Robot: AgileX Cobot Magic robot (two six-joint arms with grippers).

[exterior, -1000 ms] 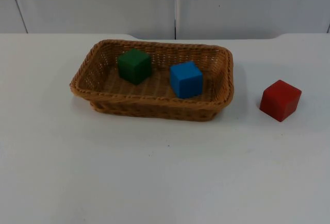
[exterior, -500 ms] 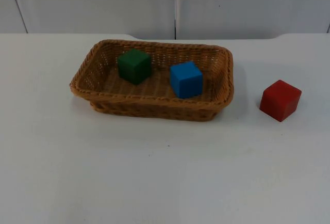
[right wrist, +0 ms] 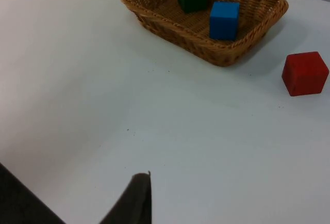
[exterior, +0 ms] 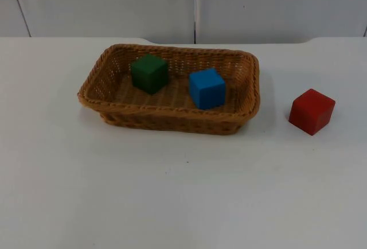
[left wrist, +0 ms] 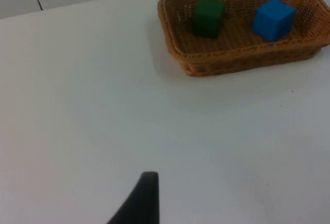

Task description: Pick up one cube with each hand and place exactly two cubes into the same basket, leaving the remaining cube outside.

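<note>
Two cubes sit inside the basket (exterior: 103, 101): blue cube (exterior: 207, 88) nearer, green cube (exterior: 149, 73) behind. Red cube (exterior: 311, 111) rests on the surface (exterior: 172, 191), right of the basket. Both grippers' jaws: cannot tell.

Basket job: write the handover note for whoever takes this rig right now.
Left gripper: pulled back over bare table, away from the basket, waiting.
Right gripper: likewise back over the table, holding nothing visible.
Green cube and blue cube sit apart inside the basket.
Red cube rests on the table, beside the basket on the right arm's side.
Done: two cubes in one basket, one left out.
Left: nothing, as far as the views show.
</note>
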